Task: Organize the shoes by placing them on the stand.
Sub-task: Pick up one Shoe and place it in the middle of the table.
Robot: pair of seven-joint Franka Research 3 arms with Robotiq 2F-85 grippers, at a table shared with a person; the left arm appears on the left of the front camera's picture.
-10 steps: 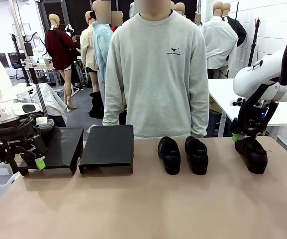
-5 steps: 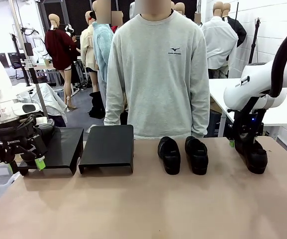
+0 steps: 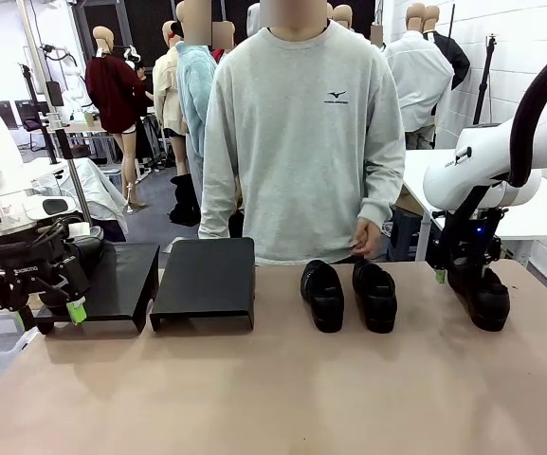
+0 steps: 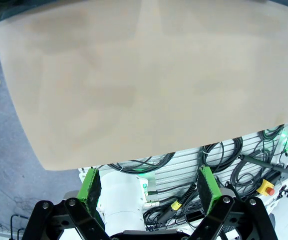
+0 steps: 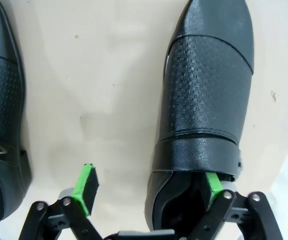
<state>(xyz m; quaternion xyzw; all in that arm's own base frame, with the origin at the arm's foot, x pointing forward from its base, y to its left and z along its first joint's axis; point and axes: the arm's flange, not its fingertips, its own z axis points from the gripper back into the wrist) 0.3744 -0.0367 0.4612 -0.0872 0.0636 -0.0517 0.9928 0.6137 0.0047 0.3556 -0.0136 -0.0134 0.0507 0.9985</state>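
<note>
1. Change: the person's hand (image 3: pixel 369 237) now hangs just behind the middle shoes; a second ago it was out of sight. The right arm has swung slightly toward the middle.
2. Shoes: two side by side mid-table (image 3: pixel 322 296) (image 3: pixel 376 296); a third shoe (image 3: pixel 483 297) near the table's (image 3: pixel 273 389) right edge.
3. Stands: two black stands (image 3: pixel 121 280) (image 3: pixel 205 280) at far left, the right one's top bare.
4. Room: the table's near half lies open.
5. Right gripper (image 5: pixel 150 182): jaws wide, one pad (image 5: pixel 212 182) inside the third shoe's heel opening, the other on the outside, not yet clamped.
6. Left gripper (image 4: pixel 151 182): jaws wide apart, holding nothing, beside the left stand.
</note>
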